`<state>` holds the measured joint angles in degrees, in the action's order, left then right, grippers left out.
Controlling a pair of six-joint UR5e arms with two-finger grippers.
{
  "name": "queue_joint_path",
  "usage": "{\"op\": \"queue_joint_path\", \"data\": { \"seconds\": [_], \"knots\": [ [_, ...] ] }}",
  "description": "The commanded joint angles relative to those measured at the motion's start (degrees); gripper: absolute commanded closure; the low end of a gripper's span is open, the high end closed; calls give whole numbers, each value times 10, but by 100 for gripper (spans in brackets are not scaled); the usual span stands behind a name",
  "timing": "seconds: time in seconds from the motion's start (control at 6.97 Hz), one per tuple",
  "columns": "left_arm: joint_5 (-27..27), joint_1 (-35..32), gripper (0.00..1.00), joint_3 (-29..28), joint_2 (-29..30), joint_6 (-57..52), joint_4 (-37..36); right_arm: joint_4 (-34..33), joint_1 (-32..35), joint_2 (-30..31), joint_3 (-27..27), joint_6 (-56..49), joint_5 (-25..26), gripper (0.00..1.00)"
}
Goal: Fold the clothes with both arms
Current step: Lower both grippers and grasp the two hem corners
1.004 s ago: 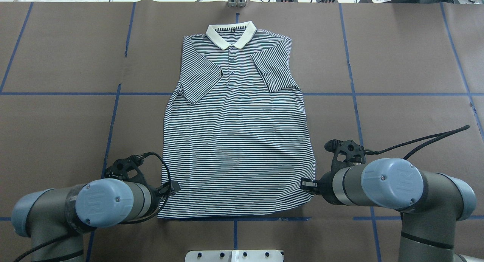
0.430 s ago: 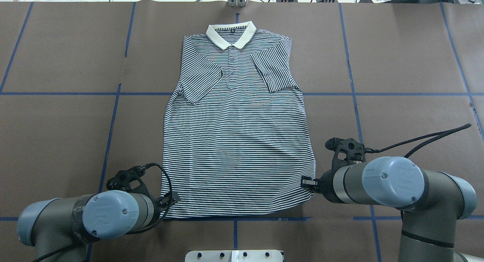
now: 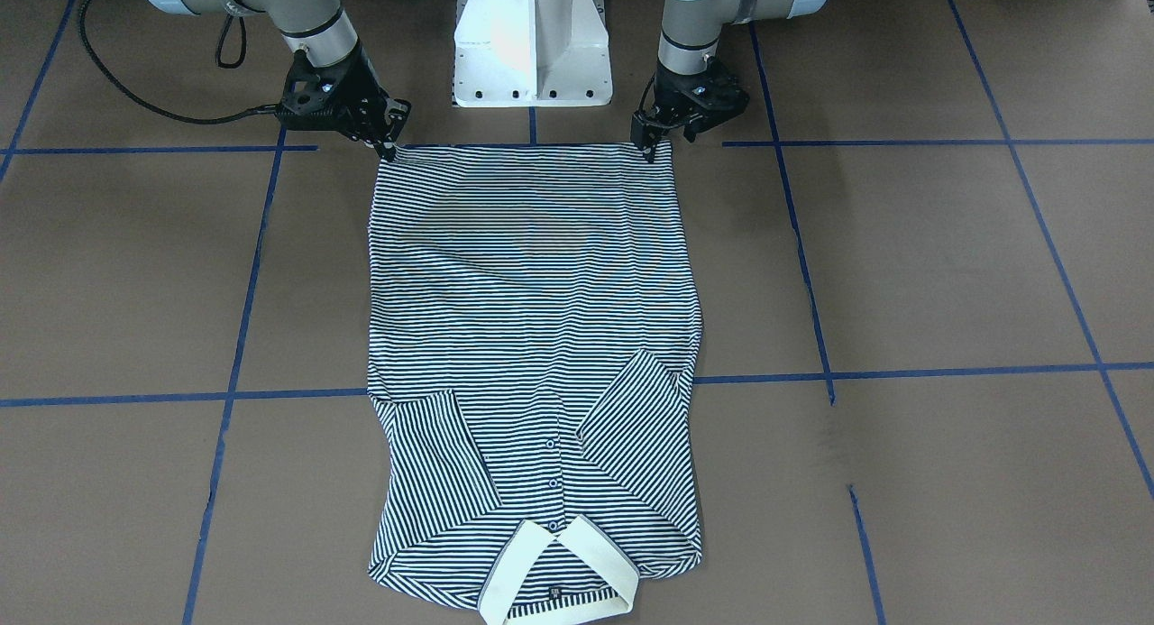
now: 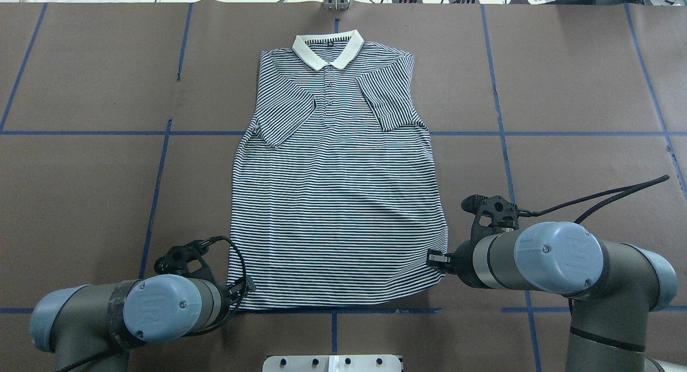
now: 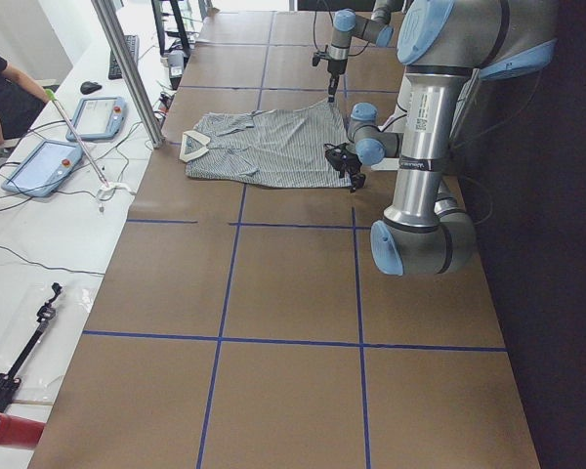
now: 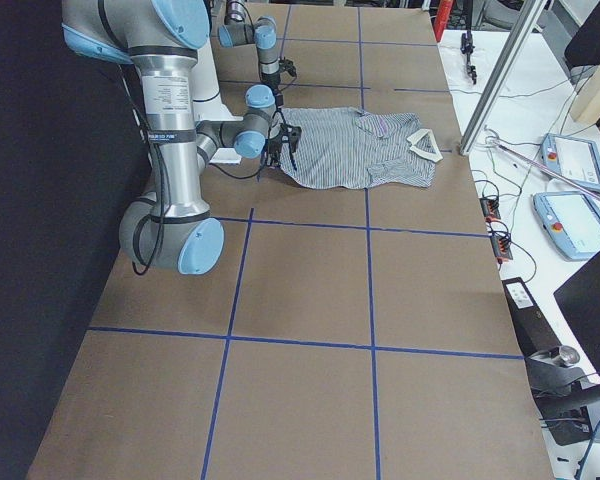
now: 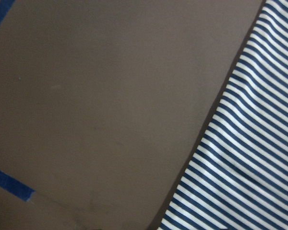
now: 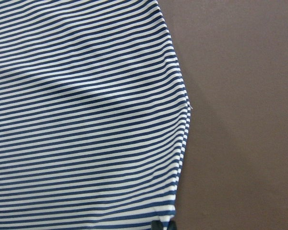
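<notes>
On brown table [image 4: 80,200], striped polo [image 4: 338,200] (cream collar [image 4: 327,52]), seemingly smooth.

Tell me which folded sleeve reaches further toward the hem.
The sleeve on the robot's left: its cuff corner lies nearer the hem than that of the right sleeve.

Polo shirt [image 4: 338,200]: thin navy-and-white stripes, horizontal across the body, diagonal on both sleeves. Collar [image 4: 327,52]: plain cream outside, striped inner band. Placket buttons [image 4: 329,102]: dark blue. Surface [image 4: 563,82]: matt brown, gridded with blue tape lines [image 4: 536,133]. Left arm [image 4: 161,307] and right arm [image 4: 553,259]: grey tubes, light blue joint caps, black cables. Left claw [image 4: 248,285] and right claw [image 4: 433,261]: black. Pedestal [image 3: 532,39]: white.
</notes>
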<state>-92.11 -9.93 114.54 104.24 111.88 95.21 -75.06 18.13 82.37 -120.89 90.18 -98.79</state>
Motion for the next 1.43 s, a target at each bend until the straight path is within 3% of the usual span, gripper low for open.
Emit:
{"op": "queue_joint_path", "data": {
  "seconds": [0.0,0.14,0.29,0.72,1.0,1.29],
  "knots": [
    [-1,4,24,-3,1,1,0,0,0,0,0,0,0,100],
    [-1,4,53,-2,2,1,0,0,0,0,0,0,0,100],
    [-1,4,100,-1,3,0,0,0,0,0,0,0,0,100],
    [-2,4,100,5,15,-2,-1,0,1,0,0,0,0,100],
    [-4,-2,100,49,7,-10,-1,2,2,2,-9,0,-9,100],
    [-4,4,100,80,-5,-45,-8,-1,3,6,-23,0,-65,100]
  ]
}}
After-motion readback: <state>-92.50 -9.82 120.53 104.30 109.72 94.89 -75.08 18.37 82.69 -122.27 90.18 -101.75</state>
